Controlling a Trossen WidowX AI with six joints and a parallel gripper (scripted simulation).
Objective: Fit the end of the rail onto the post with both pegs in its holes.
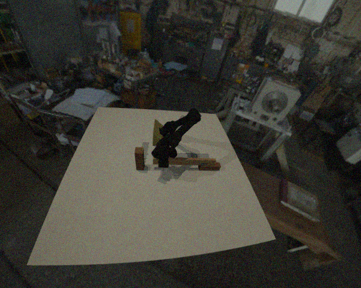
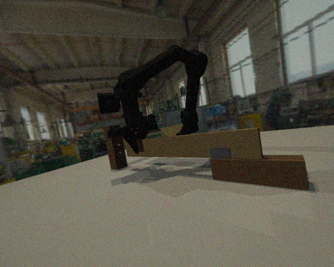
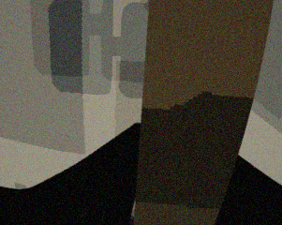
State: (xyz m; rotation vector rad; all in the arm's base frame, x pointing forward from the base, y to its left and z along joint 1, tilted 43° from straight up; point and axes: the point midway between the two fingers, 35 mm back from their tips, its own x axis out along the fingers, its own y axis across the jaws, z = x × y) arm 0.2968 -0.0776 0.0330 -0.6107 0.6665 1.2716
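Observation:
The long wooden rail (image 1: pixel 191 161) (image 2: pixel 189 144) (image 3: pixel 206 52) has its far end in the grey bracket (image 2: pixel 220 153) on the low footboard block (image 1: pixel 209 167) (image 2: pixel 258 172). My gripper (image 1: pixel 163 164) (image 2: pixel 139 149) (image 3: pixel 167 135) is shut on the rail close to its near end. That end is raised off the table, and the rail looks about level. The short upright post (image 1: pixel 139 159) (image 2: pixel 118 156) stands beyond the near end, with a visible gap between them in the top view. Small light spots show on the post's face in the exterior view; the pegs' fit and the rail's holes cannot be made out.
A yellowish angular panel (image 1: pixel 156 134) (image 2: pixel 171 130) stands on the table (image 1: pixel 161 216) (image 2: pixel 161 224) behind the rail, near the arm. The arm reaches over the rail from behind, and its shadows fall on the table around the rail.

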